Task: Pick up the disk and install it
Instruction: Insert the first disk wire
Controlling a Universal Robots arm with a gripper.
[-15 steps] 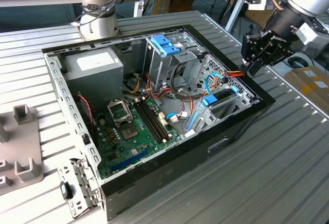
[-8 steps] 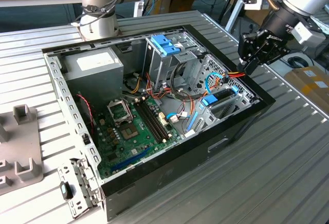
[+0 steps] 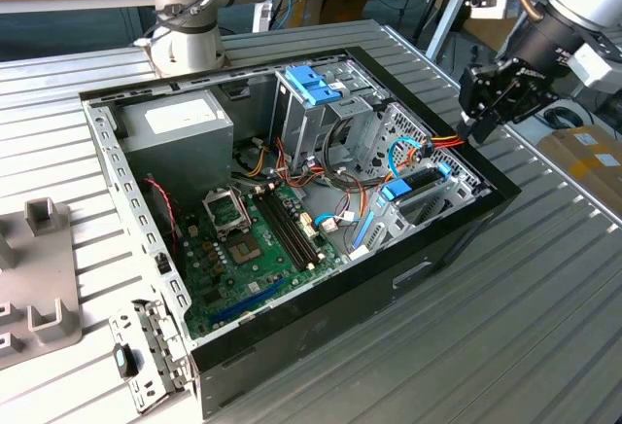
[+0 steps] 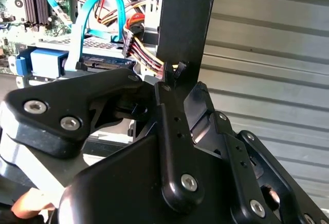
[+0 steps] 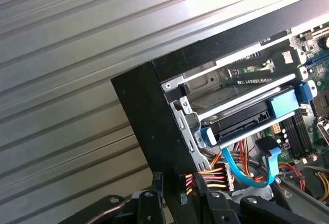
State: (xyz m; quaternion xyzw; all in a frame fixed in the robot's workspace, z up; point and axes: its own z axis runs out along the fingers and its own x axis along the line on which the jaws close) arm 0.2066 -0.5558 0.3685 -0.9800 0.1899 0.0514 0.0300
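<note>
The disk [image 5: 241, 123] is a flat dark drive with blue plastic along its edges [image 3: 413, 189], seated in the metal bay at the corner of the open computer case [image 3: 457, 244], on the exterior view's right. A light blue cable [image 5: 247, 175] loops beside it. The end effector [image 3: 483, 121] hovers just above that corner; its fingers are partly open. The case rests on a ribbed aluminium bench [image 3: 544, 317].
</note>
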